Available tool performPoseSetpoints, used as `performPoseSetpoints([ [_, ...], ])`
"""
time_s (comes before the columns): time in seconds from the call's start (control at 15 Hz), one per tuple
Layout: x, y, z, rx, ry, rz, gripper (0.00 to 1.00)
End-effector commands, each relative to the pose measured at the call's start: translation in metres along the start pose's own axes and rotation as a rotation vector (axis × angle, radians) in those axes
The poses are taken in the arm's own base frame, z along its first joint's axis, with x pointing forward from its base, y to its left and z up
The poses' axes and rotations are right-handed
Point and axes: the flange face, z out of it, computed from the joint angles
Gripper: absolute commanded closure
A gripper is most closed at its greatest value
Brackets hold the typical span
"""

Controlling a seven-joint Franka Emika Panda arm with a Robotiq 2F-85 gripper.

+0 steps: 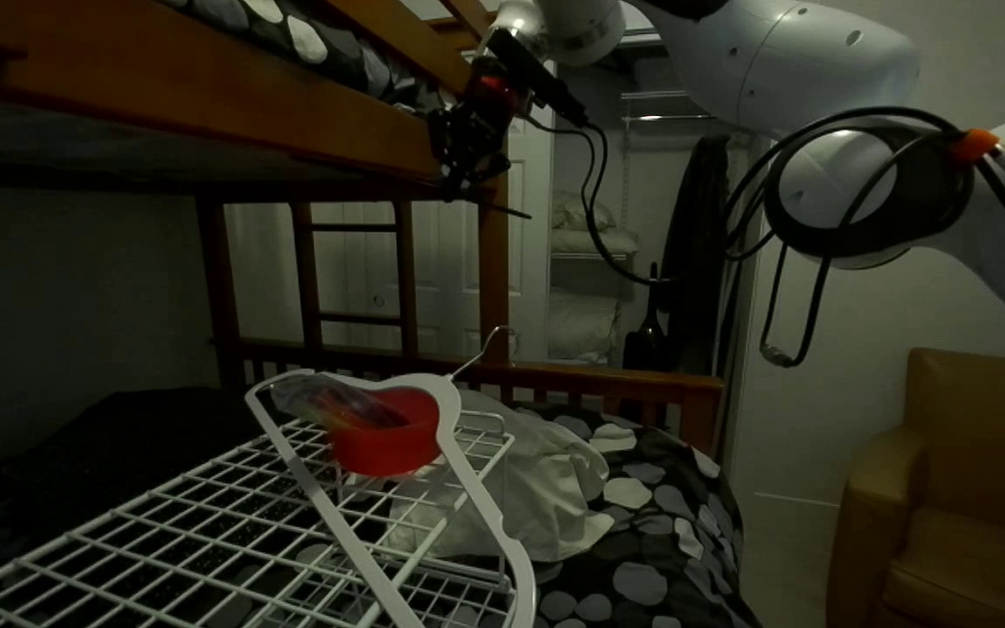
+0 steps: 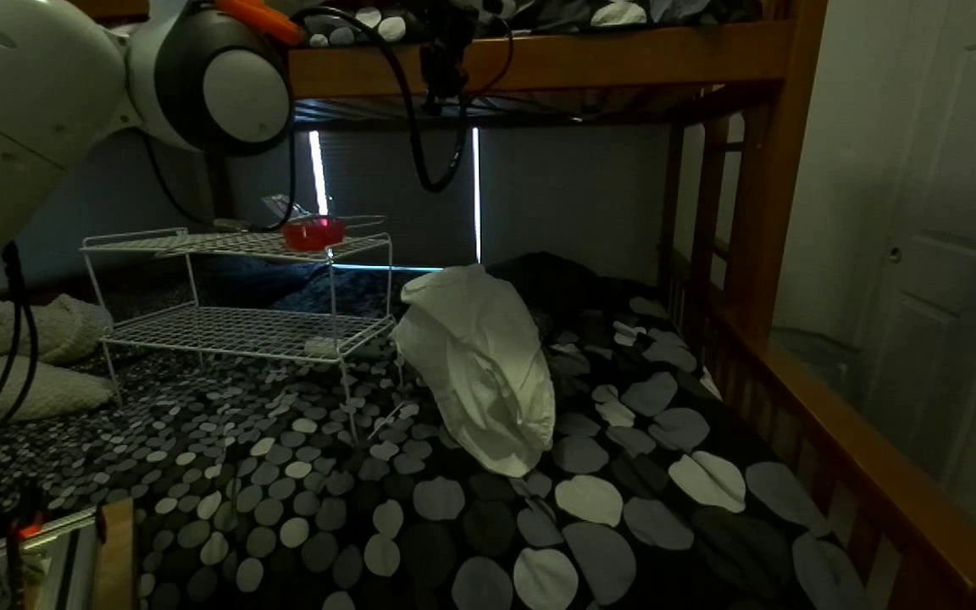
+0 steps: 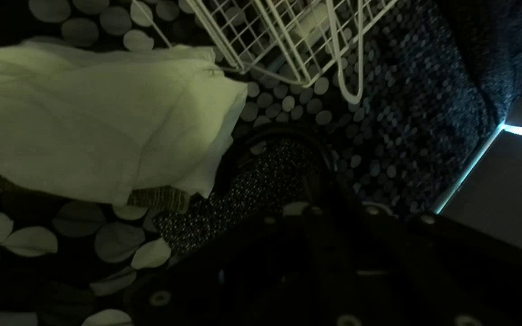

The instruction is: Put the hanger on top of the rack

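Observation:
A white hanger with a metal hook lies across the top of the white wire rack; in the wrist view its rounded end juts past the rack's edge. The rack shows in the other views too. My gripper is high above the bed by the upper bunk's rail, apart from rack and hanger. In the wrist view its fingers look close together. A thin dark object sticks out at the fingertips; its curved outline is hard to make out in the dark.
A red container with clear plastic sits on the rack's top. A white cloth lies beside the rack on the dotted bedding. The upper bunk's wooden rail is close to my gripper. A tan armchair stands right.

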Motion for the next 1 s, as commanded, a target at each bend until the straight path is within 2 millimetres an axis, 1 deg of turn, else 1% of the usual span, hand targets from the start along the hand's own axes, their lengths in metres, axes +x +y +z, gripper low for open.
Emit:
performPoseSetpoints([
  [0.0, -0.011, 0.002, -0.007, 0.022, -0.068, 0.071, 0.98],
  [0.07, -0.003, 0.002, -0.001, 0.013, -0.033, 0.024, 0.92],
  [0.33, -0.004, 0.002, -0.004, 0.015, -0.034, 0.048, 0.92],
  [0.4, -0.009, 0.005, 0.003, 0.024, -0.11, 0.061, 0.98],
  [0.47, -0.018, 0.005, 0.008, 0.036, -0.19, 0.054, 0.98],
  [0.6, -0.03, 0.001, 0.011, 0.056, -0.285, 0.063, 0.98],
  [0.67, -0.041, -0.007, 0.012, 0.062, -0.341, 0.048, 0.98],
  [0.8, -0.059, -0.015, 0.017, 0.053, -0.453, 0.039, 0.98],
  [0.87, -0.071, -0.021, 0.013, 0.038, -0.502, 0.045, 0.98],
  [0.93, -0.08, -0.028, 0.016, 0.021, -0.535, 0.026, 0.98],
])
